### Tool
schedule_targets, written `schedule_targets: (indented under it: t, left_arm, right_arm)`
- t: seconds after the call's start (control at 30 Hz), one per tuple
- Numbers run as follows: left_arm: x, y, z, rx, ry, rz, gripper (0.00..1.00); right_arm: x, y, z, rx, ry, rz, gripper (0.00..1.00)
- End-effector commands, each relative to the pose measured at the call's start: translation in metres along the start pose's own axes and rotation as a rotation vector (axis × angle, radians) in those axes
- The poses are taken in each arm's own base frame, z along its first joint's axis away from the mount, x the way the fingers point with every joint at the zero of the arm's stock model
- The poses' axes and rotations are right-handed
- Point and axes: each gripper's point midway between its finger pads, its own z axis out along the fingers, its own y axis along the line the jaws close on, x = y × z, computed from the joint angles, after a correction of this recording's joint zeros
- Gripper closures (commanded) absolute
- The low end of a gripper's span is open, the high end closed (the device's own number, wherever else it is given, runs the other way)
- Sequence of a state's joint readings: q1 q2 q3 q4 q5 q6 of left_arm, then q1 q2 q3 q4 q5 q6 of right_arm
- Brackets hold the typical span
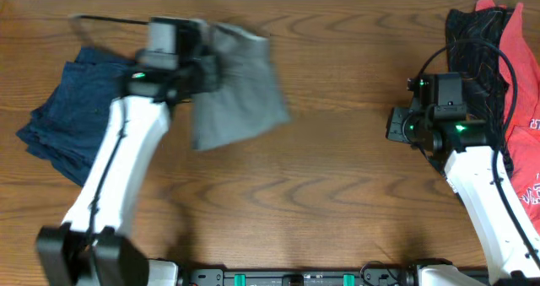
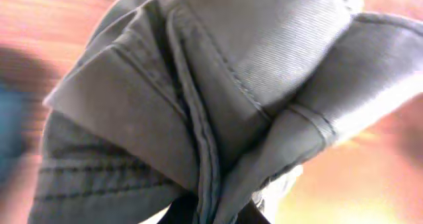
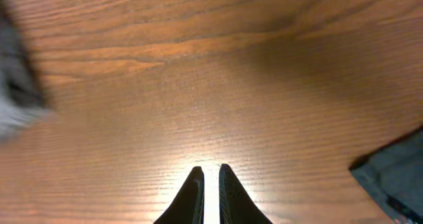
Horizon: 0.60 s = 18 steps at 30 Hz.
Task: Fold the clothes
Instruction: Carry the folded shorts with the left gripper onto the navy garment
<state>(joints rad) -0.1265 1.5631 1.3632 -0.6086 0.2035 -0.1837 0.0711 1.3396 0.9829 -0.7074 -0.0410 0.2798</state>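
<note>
Woodgrain fills my overhead view: the table (image 1: 337, 185) is a warm brown board with dark wavy figure, lit brightest where the right wrist camera looks down at it. At the near edge a dark rail (image 1: 304, 277) carries the two arm bases. A thin black cable (image 1: 105, 19) lies across the far left of the wood. The grey-taupe shorts (image 1: 240, 92) are at the far left-centre, bunched at one end into my left gripper (image 1: 201, 71) and fanning out from it toward the middle of the table. I cannot tell whether their lower edge rests on the wood. From the left wrist I see stitched seams and folded hems crowding the lens, and the cloth pinched between the dark fingers (image 2: 182, 214) at the bottom edge, so those jaws are clamped on the shorts. The navy garment (image 1: 63, 121) lies crumpled just left of that arm. My right gripper (image 3: 209, 174) hovers over bare wood with its jaws drawn together to a thin slit, holding nothing. Behind it lie the black-patterned garment (image 1: 477, 41) and, at the table's right edge, the red garment (image 1: 525, 83). The red one carries white lettering (image 1: 533, 121), cut off by the frame and too small to read.
</note>
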Motion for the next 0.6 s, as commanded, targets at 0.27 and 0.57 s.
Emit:
schedule_targets:
  t: [0.27,0.57]
  left_arm:
    - [-0.059,0.139,-0.067,-0.355,-0.262,-0.067,0.94]
    - [-0.064,0.187,-0.088,-0.435,-0.312,-0.151,0.94]
  right_arm:
    - [0.002,-0.004,-0.008,0.009,0.011,-0.008,0.93]
    - [0.001,-0.007,-0.008,0.024,0.007,-0.009,0.92]
